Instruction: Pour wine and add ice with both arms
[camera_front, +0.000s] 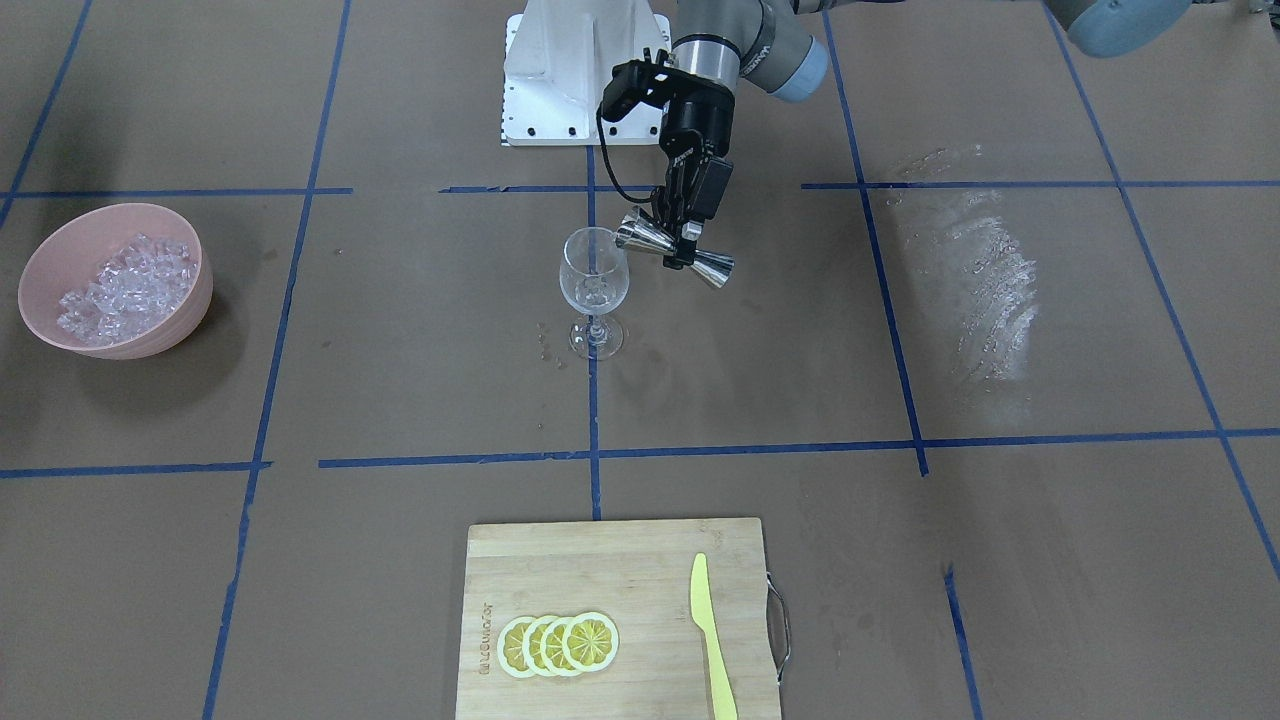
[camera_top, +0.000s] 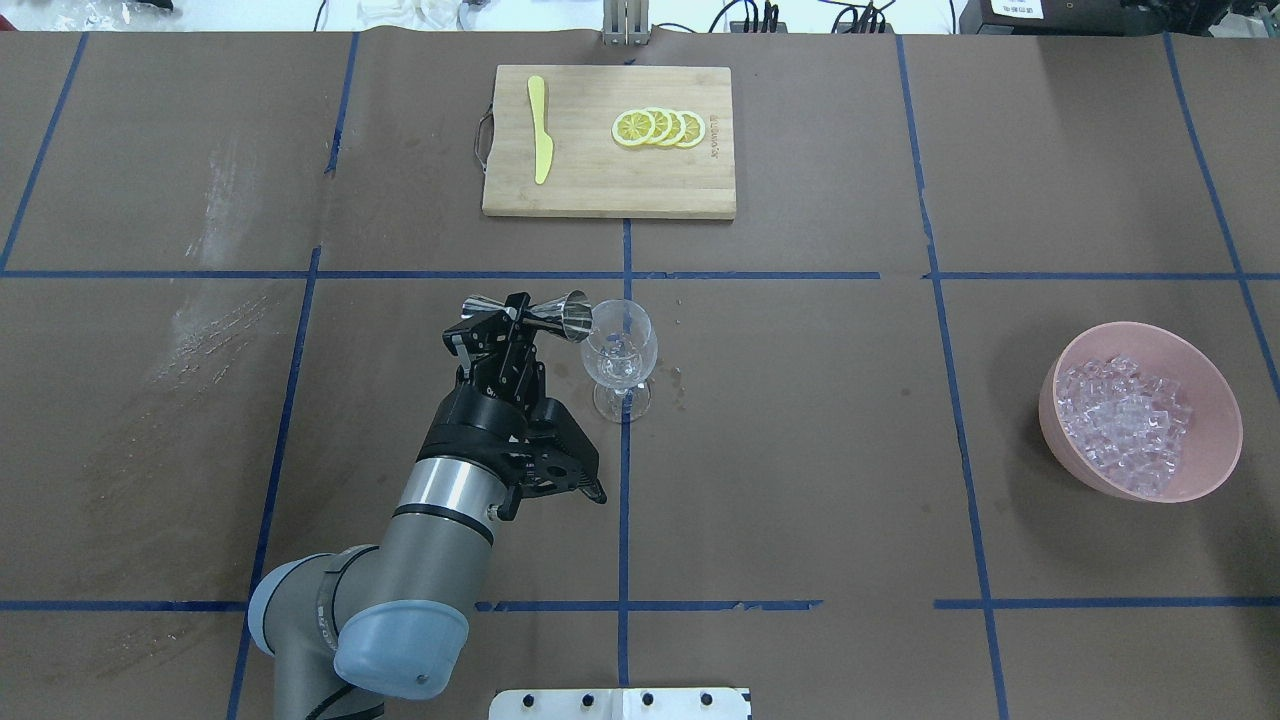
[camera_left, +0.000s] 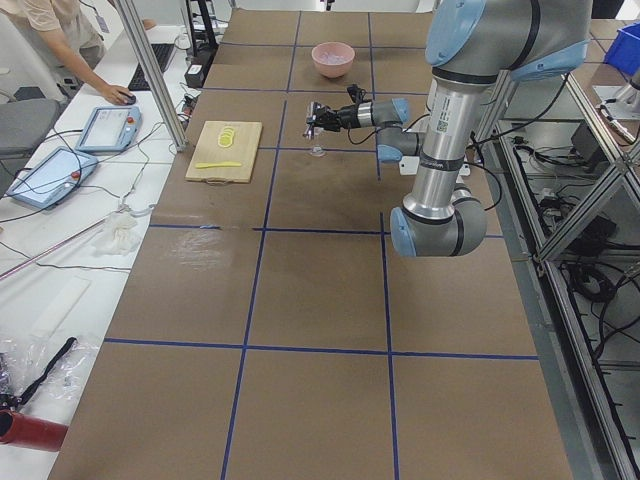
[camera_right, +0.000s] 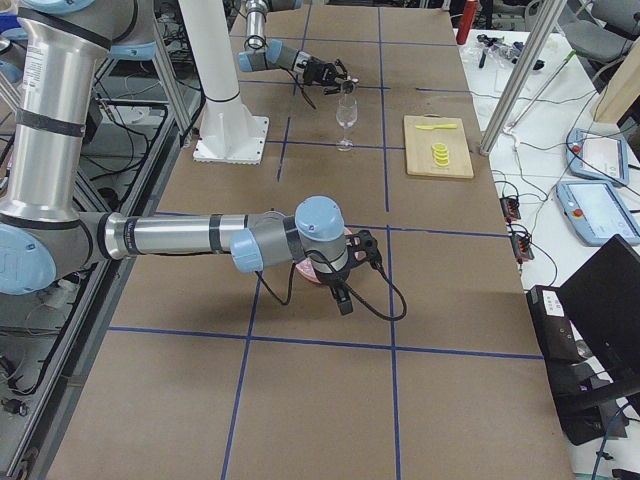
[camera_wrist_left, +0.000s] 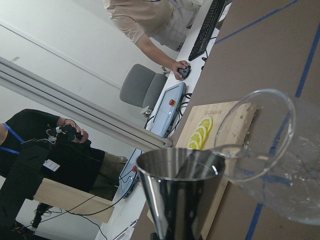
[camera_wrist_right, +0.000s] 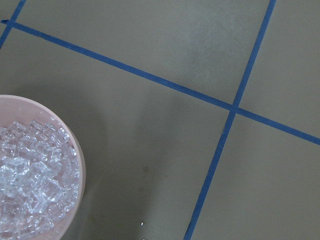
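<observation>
Counter (camera_top: 800, 450), seen from behind the robot, left to right:

- Pale dried smear (camera_top: 215, 310) on the brown paper at the far left
- Left arm (camera_top: 440, 520) reaches forward from the near left. Left fingers (camera_top: 516, 322) clamped on the waist of a steel measuring cup (camera_top: 572, 322), which is held on its side above the counter
- The cup's wide mouth is at the rim of the wine glass (camera_top: 620, 350); cannot tell whether they touch. The glass stands upright on a blue tape line
- Wine (camera_front: 596, 292): a faint clear trace low in the glass, hard to make out. A few wet spots (camera_top: 675, 380) just beside the foot
- Far side, centre: wooden board (camera_top: 600, 190) with a yellow knife (camera_top: 541, 140) and four overlapping lemon slices (camera_top: 660, 128)
- Right: pink bowl (camera_top: 1215, 400) well apart from the glass, ice (camera_top: 1125, 425) heaped inside it
- Right arm (camera_right: 180, 237) shows only from the side, its wrist to the right of the bowl. Right fingers not made out; cannot tell if open or closed
</observation>
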